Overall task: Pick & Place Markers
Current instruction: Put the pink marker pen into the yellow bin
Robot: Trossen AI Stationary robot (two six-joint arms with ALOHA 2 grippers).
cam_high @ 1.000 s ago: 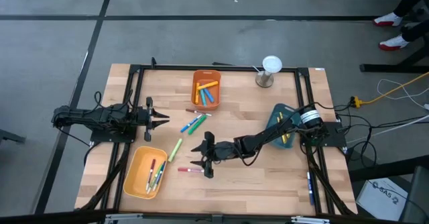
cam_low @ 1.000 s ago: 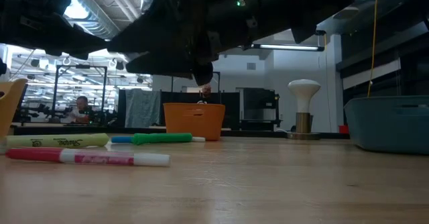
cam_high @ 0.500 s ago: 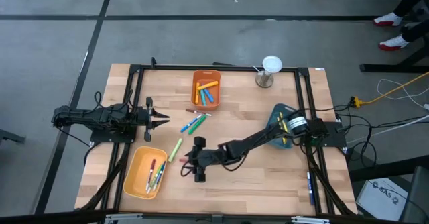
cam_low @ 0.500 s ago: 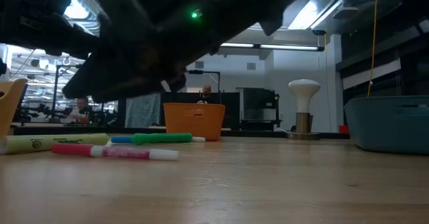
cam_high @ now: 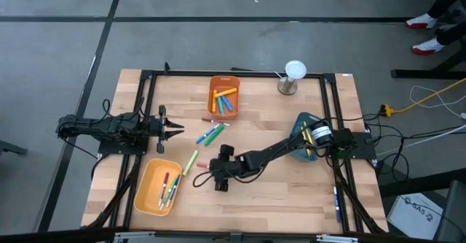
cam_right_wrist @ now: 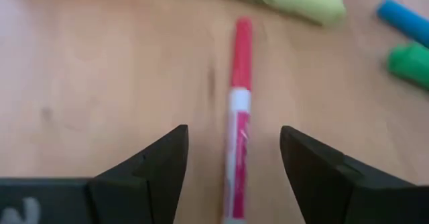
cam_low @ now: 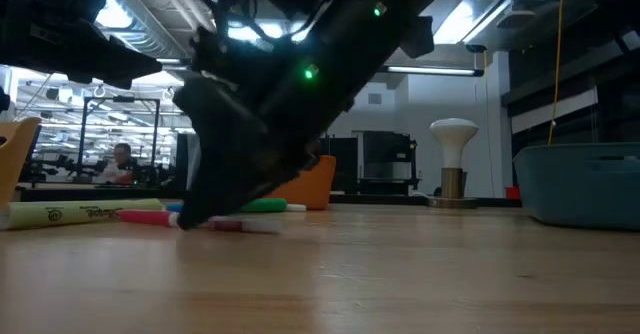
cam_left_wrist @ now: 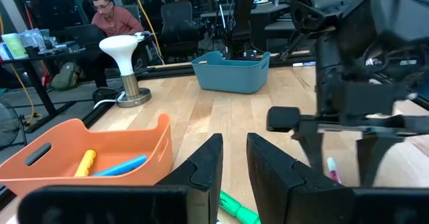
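A pink marker (cam_right_wrist: 238, 96) lies flat on the wood, just near of a yellow-green highlighter (cam_high: 191, 161). My right gripper (cam_right_wrist: 233, 130) is open and low over it, near the table's middle (cam_high: 209, 170). One finger stands on each side of the pink marker's barrel, and neither touches it. A green and a blue marker (cam_high: 211, 134) lie farther back. More markers fill the orange bin (cam_high: 224, 97) and the yellow bin (cam_high: 159, 187). My left gripper (cam_high: 178, 130) waits at the left side, its fingers almost together (cam_left_wrist: 233, 150).
A teal bin (cam_high: 306, 137) sits under my right arm at the table's right. A white lamp-like stand (cam_high: 293, 76) is at the far edge. A thin dark stick (cam_high: 215, 121) lies near the orange bin. Bare wood stretches along the near edge. A person sits beyond the table (cam_left_wrist: 110, 16).
My right gripper reached toward the table's left, then drew back a little toward the far side and dropped close to the tabletop. The pink marker slid along the table toward the far edge, ending close beside the yellow-green highlighter.
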